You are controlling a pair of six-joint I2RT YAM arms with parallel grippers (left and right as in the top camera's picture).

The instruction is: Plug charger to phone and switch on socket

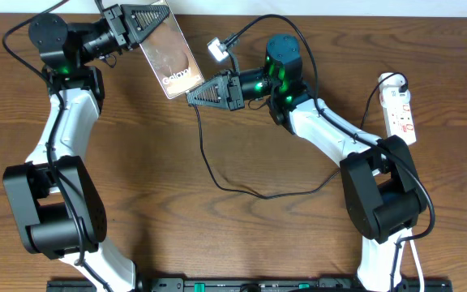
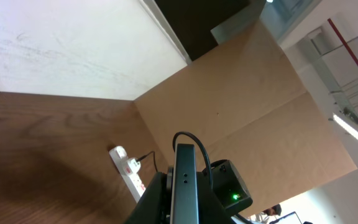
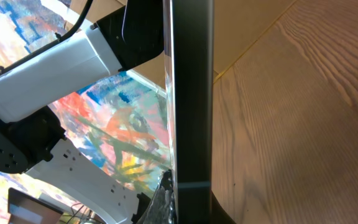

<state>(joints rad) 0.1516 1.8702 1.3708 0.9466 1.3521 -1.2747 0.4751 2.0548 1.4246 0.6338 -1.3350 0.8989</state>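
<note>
My left jaws clamp the phone (image 1: 175, 61) raised off the bench (image 1: 136, 162), presenting its lower edge to my right jaws, seemingly closed on the charger (image 1: 217, 186) tip just beside it; socket (image 1: 401, 105) well apart.

— What's under it all?
— A brown wooden table (image 1: 242, 235). A cardboard sheet (image 2: 241, 106) stands at its far edge, beside a white wall (image 2: 55, 43).
— And that colour?
— A bright painted picture (image 3: 123, 137).

Charger (image 1: 208, 162) tip lost behind right pincer (image 1: 193, 95) at phone (image 1: 173, 61) edge: seated or not, can't tell. Phone top hidden under left pincer (image 1: 154, 20). Socket (image 1: 401, 113) switch too small to read.
</note>
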